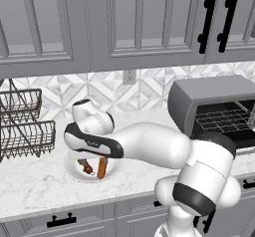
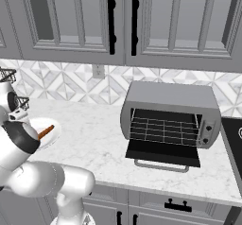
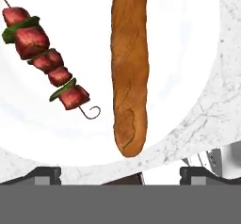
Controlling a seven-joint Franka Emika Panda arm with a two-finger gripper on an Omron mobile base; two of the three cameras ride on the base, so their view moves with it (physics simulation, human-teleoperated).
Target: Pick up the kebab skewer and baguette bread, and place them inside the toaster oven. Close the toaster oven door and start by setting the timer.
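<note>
- The marble bench [image 1: 35, 181] is seen running below grey wall cabinets [image 1: 134, 22], with a patterned tile backsplash behind it.
- The toaster oven [image 2: 170, 115] is placed on the bench, well apart from the plate and to the arm's right; its black interior and wire rack are exposed.
- The toaster oven door [image 2: 163, 153] is folded down flat in front of the cavity, its silver bar handle at the front edge.
- A wire dish rack [image 1: 22, 126] is set at the left end of the bench.
- A white plate [image 1: 74, 173] is laid on the bench beneath the arm's hand, and both foods are carried on it.
- The baguette bread [image 3: 129, 68] is laid lengthwise on the plate, its rounded end pointed toward the pincer [image 3: 120, 173] and stopped just short of the plate's rim.
- The kebab skewer [image 3: 44, 58] is laid beside the baguette, apart from it, slanted, with its curled metal end nearest the loaf.
- The pincer is held above the plate with its fingers spread wide apart; nothing is gripped, and the baguette's end is lined up between the two fingertips [image 3: 44, 173] without being touched.
</note>
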